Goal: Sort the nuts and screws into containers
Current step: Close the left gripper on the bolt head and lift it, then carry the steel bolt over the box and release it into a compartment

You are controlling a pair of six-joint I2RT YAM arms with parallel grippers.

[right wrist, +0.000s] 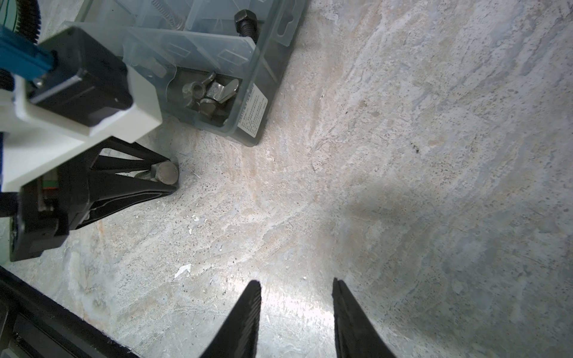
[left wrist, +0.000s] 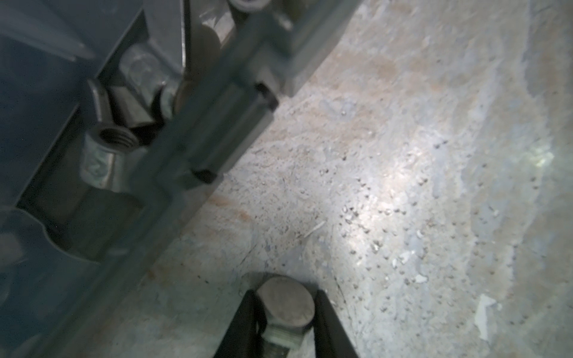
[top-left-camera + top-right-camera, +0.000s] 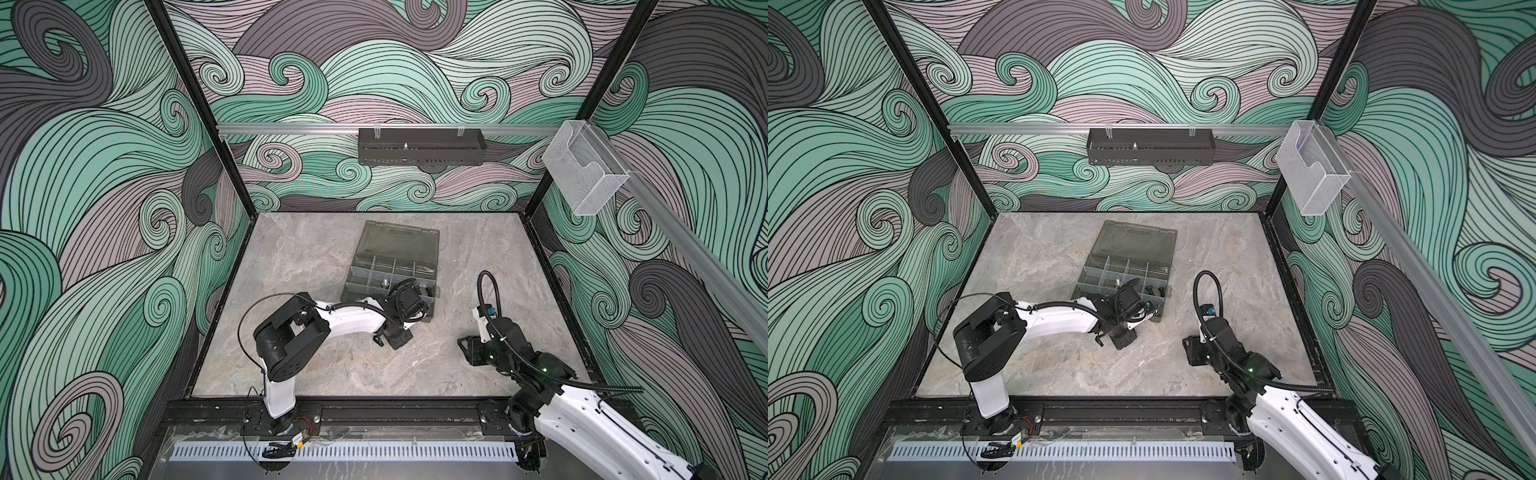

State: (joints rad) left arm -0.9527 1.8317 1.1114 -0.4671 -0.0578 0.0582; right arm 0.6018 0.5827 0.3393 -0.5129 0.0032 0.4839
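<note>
A silver hex-head screw lies at the stone table, just off the near corner of the smoky grey organiser case. My left gripper is shut on it, one black finger against each side. The right wrist view shows the same grip. Silver winged nuts fill the case's corner cell, and one threaded nut shows close in the left wrist view. A black screw lies in a neighbouring cell. My right gripper hangs open over bare table, right of the case.
The case's lid lies open flat towards the back. A black perforated tray hangs on the back rail. A white wire-mesh box hangs on the right rail. A black frame rail borders the table's front.
</note>
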